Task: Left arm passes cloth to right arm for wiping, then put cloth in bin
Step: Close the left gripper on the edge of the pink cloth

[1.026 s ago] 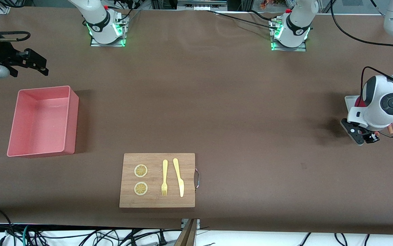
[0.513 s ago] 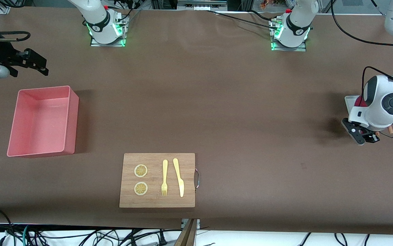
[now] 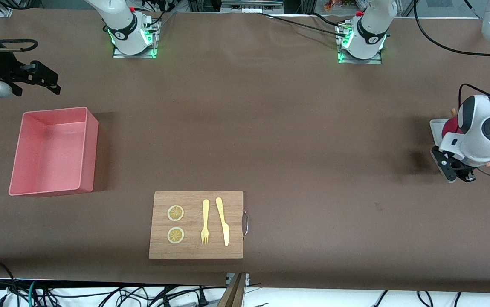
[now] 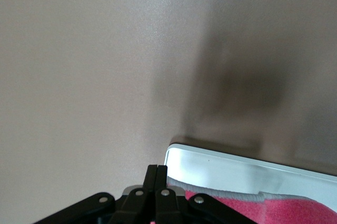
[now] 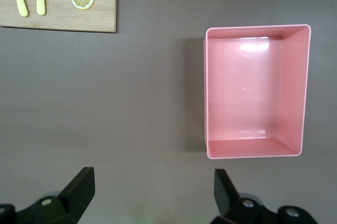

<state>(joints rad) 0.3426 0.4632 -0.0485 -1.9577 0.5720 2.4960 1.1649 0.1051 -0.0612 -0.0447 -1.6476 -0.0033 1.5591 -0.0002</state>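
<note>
I see a wooden cutting board (image 3: 196, 224) lying on the brown desk (image 3: 270, 128), well apart from both sets of jaws. On it lie two lemon slices (image 3: 175, 224), a yellow fork (image 3: 205, 221) and a yellow knife (image 3: 222, 221) side by side. A small white tray (image 4: 247, 174) sits directly under the left jaws.

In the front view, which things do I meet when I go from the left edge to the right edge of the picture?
Right tool → pink bin → lemon slices → fork → knife → white tray with the red cloth → left tool.
</note>
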